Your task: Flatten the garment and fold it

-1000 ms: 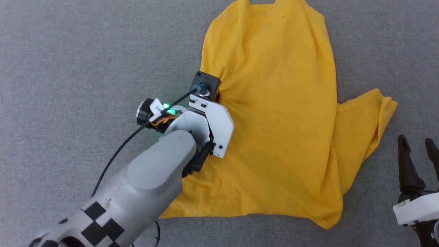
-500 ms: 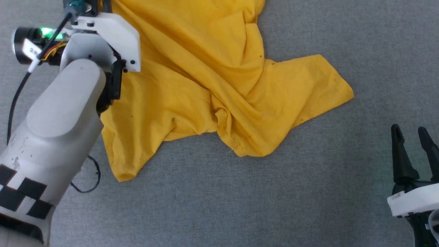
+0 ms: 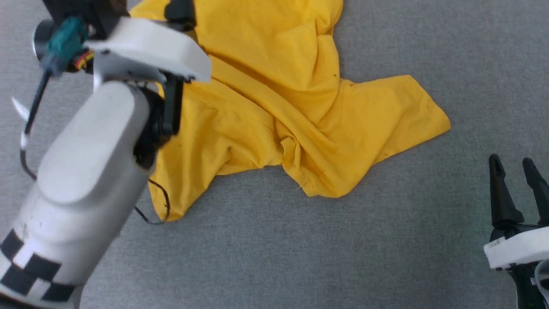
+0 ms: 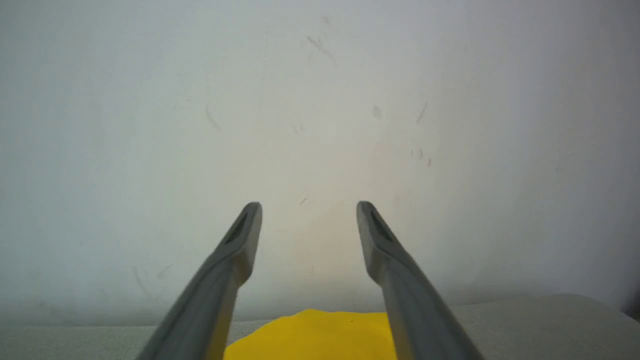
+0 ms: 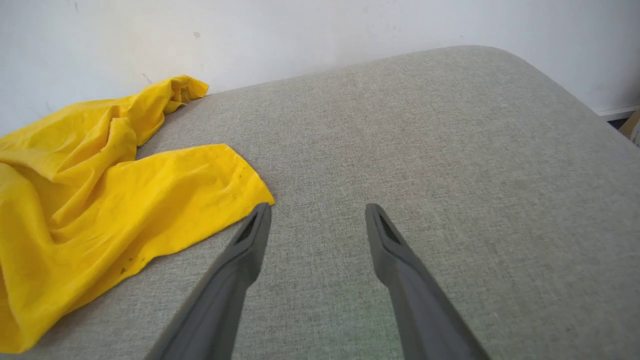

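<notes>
Garment (image 3: 274, 98) lies crumpled on the grey pad (image 3: 343, 249). My left gripper (image 4: 309, 212) is spread wide, holding nothing; my right gripper (image 5: 318, 215) too.

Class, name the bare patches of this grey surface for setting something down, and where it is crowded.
Free: grey surface in front of the garment, across to the right gripper, and right of the garment. Crowded: far left, where the left gripper hangs over it.
</notes>
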{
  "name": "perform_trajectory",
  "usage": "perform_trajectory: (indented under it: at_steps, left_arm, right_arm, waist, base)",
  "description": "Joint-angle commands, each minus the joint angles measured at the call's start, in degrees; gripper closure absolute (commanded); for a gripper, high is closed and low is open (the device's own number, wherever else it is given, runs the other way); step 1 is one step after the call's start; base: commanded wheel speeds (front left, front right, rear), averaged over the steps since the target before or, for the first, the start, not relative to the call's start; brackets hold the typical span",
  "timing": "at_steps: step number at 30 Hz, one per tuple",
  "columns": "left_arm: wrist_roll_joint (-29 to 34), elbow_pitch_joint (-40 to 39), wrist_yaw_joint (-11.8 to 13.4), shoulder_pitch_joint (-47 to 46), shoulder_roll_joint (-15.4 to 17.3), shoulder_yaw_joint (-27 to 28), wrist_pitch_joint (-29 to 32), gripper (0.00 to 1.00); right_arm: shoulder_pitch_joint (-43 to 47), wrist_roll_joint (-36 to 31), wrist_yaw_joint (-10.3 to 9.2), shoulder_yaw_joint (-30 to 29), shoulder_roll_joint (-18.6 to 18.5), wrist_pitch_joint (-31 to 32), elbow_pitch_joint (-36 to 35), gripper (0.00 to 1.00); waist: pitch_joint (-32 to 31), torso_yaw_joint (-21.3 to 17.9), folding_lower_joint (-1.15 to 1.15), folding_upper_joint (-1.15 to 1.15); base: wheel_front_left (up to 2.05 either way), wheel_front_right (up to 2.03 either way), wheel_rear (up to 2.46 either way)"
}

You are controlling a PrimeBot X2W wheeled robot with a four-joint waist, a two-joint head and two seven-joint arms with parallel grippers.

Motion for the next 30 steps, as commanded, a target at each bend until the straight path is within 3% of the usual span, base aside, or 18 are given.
perform_trajectory:
  at_steps: [1, 4, 10, 13, 17, 23, 30]
  left_arm:
    - [0.5, -3.0, 0.4, 3.1, 0.6, 0.2, -1.2, 0.00]
    - [2.3, -11.0, 2.4, 8.9, 2.3, 0.2, -3.4, 0.00]
    - [7.8, -22.9, 8.7, 26.5, 3.7, -0.3, -5.2, 0.00]
    - [9.8, -25.5, 10.2, 32.5, 2.9, -0.6, -5.2, 0.00]
    - [14.3, -28.6, 12.4, 43.9, -0.7, 1.8, -5.3, 0.00]
    - [20.4, -26.7, 9.5, 51.0, -2.4, 4.7, -5.3, 0.00]
    - [23.6, -25.7, 5.8, 50.5, -4.4, 6.8, -5.3, 0.00]
  right_arm:
    - [0.5, -0.2, -0.05, 0.2, 0.0, 0.0, 0.3, 0.00]
    - [1.2, -0.3, -0.05, 0.5, 0.3, 0.0, 0.6, 0.00]
    - [3.2, -0.8, -0.05, 0.7, 0.6, 0.2, 0.9, 0.00]
    - [4.0, -0.9, -0.05, 0.7, 0.7, 0.2, 0.8, 0.00]
    - [5.7, -0.4, -0.05, 0.7, 0.7, 0.1, 1.0, 0.00]
    - [5.9, -2.1, -0.05, 0.0, 0.4, 1.6, -0.6, 0.00]
    - [-3.0, -0.8, -0.05, 0.7, -6.1, 12.1, -0.3, 0.00]
  waist:
    - [-2.8, 1.7, 0.00, 0.00]
    - [-4.8, 2.3, 0.00, 0.00]
    - [-8.4, 3.2, 0.00, 0.00]
    - [-9.2, 3.5, 0.00, 0.00]
    - [-10.3, 4.2, 0.00, 0.00]
    - [-11.2, 6.7, 0.00, 0.00]
    - [-8.9, 7.5, 0.00, 0.00]
  base:
    - [0.00, 0.00, 0.00]
    - [0.00, 0.00, 0.00]
    - [0.00, 0.00, 0.00]
    - [0.00, 0.00, 0.00]
    - [0.00, 0.00, 0.00]
    - [0.00, 0.00, 0.00]
    - [0.00, 0.00, 0.00]
